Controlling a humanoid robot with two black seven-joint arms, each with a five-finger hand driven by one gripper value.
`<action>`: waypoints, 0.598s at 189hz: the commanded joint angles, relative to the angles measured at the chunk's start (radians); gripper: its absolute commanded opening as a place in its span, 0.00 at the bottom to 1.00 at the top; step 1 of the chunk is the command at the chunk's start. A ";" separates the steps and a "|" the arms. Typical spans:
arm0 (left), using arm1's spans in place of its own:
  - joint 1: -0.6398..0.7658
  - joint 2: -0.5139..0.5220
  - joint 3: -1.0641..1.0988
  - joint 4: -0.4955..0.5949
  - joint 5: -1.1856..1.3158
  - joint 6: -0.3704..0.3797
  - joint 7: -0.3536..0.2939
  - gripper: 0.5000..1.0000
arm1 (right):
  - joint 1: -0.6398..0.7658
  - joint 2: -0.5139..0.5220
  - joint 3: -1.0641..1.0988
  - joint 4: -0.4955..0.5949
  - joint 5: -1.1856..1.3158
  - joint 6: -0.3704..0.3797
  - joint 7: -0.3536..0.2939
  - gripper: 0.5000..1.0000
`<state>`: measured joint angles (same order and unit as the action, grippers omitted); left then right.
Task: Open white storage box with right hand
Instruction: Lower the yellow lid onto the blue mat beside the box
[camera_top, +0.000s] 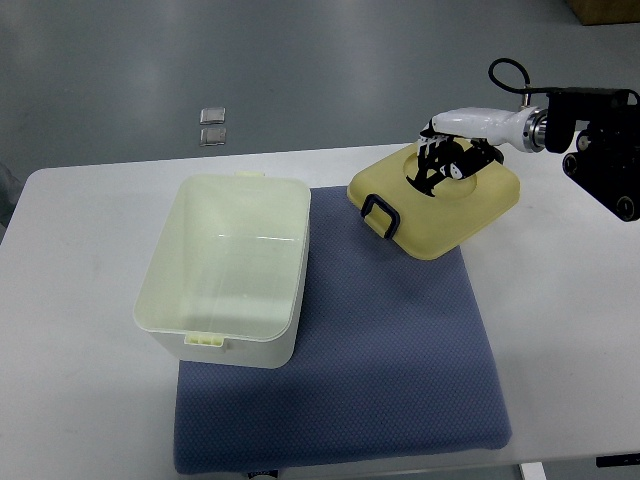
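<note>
The right hand (447, 160) reaches in from the right edge, fingers curled down into the recess on top of the yellow lid (436, 204). It grips the lid, which is held tilted over the blue mat's far right corner, its dark latch (380, 213) facing left. The white storage box (228, 268) stands open well to the left, its long axis running near to far, mostly on the blue mat.

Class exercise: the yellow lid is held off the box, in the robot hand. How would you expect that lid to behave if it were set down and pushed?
The lid looks like rigid moulded plastic, so it probably keeps its shape. It seems thin and hollow, likely light. Flat and broad, it should slide, not roll; the blue mat under part of it may add drag.
</note>
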<state>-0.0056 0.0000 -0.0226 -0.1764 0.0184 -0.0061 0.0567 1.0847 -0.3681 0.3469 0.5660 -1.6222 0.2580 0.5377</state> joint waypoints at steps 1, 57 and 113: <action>-0.001 0.000 0.000 0.000 0.000 0.000 0.000 1.00 | -0.023 0.001 -0.005 0.006 -0.002 0.009 0.042 0.00; -0.001 0.000 0.000 0.000 0.000 0.000 0.000 1.00 | -0.026 0.005 -0.045 0.109 -0.001 0.009 0.073 0.00; 0.001 0.000 0.000 0.000 0.000 0.000 0.000 1.00 | -0.028 -0.008 -0.105 0.210 -0.002 0.003 0.073 0.00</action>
<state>-0.0052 0.0000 -0.0228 -0.1764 0.0184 -0.0061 0.0567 1.0585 -0.3770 0.2629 0.7649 -1.6236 0.2659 0.6109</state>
